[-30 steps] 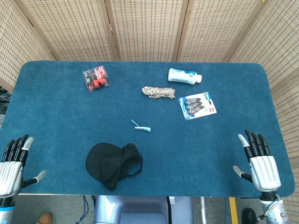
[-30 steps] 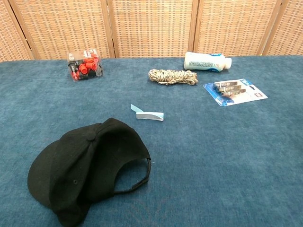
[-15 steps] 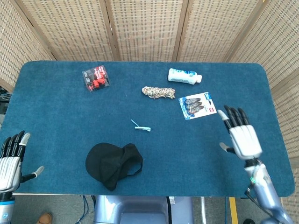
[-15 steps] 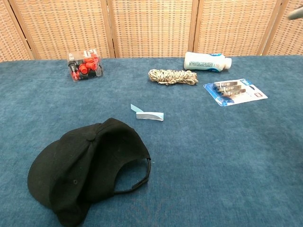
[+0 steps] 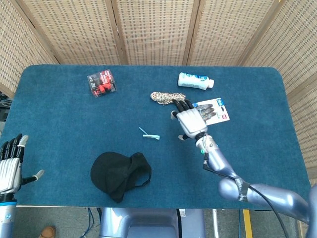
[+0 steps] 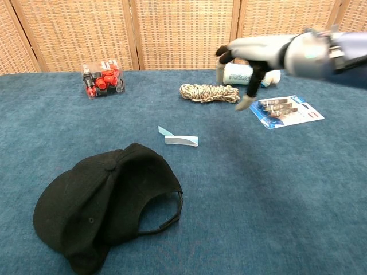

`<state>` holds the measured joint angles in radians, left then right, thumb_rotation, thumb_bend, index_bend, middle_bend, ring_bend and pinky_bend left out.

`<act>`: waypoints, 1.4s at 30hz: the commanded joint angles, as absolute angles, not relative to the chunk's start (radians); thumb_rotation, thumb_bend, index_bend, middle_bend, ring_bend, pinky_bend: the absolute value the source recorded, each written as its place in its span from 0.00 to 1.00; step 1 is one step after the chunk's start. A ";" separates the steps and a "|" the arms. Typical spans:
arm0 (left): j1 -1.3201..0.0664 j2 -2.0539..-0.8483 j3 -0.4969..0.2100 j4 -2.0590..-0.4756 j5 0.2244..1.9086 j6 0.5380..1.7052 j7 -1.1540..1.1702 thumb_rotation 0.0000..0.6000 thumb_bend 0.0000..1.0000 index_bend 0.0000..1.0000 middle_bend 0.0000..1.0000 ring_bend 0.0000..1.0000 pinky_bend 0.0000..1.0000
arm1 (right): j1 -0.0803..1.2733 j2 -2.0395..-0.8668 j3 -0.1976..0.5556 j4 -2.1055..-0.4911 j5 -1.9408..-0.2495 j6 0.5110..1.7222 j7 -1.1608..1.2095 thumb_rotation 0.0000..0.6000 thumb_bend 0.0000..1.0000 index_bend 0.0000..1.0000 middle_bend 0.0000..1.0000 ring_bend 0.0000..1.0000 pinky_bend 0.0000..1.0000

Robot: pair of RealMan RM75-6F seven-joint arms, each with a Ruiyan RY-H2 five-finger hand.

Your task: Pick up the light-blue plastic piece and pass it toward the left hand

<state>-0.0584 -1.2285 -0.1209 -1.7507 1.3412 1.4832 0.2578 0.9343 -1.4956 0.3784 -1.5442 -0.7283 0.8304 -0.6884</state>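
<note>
One light-blue plastic piece (image 5: 149, 134), a thin bent strip, lies flat on the worktop (image 5: 59, 124) near the centre, in the same spot as in the earlier frames and untouched. The right hand (image 5: 190, 120) has travelled from the right edge of the worktop inward and now hangs above the surface, well right of the strip, fingers spread and holding nothing; in the chest view it is raised in front of the white bottle (image 6: 248, 74). The left hand (image 5: 10, 166) sits at the near left corner, slightly lower than a second ago, fingers extended and apart, empty. A black fabric cap (image 5: 119, 173) lies just in front of the strip, soft and crumpled, strap loop exposed. Behind the strip, a coiled bundle of speckled cord (image 5: 167, 98) rests beside the right hand's fingertips as seen from above. The bottle lies on its side with a blue-printed label, text too small to read. A blister card of dark pieces (image 5: 213, 111) carries a red mark, not legible. A clear box of red and black parts (image 5: 101, 83) sits far left. The worktop is covered in blue napped cloth; woven cane screens (image 5: 153, 29) stand behind.
</note>
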 commanded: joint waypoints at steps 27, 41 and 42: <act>-0.083 -1.235 -0.129 -1.734 1.261 1.458 0.265 1.00 0.00 0.00 0.00 0.00 0.00 | 1.167 -1.901 0.315 -1.096 -0.486 0.843 -0.750 1.00 0.27 0.45 0.00 0.00 0.00; -0.085 -1.233 -0.123 -1.735 1.263 1.464 0.259 1.00 0.00 0.00 0.00 0.00 0.00 | 1.155 -1.930 0.305 -1.048 -0.534 0.838 -0.714 1.00 0.36 0.48 0.00 0.00 0.00; -0.086 -1.232 -0.123 -1.736 1.263 1.464 0.258 1.00 0.00 0.00 0.00 0.00 0.00 | 1.155 -1.932 0.305 -1.047 -0.535 0.837 -0.714 1.00 0.36 0.48 0.00 0.00 0.00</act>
<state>-0.0857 -1.2322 -0.1232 -1.7361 1.2628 1.4637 0.2585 1.1553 -1.9314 0.3048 -1.0477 -0.5343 0.8375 -0.7141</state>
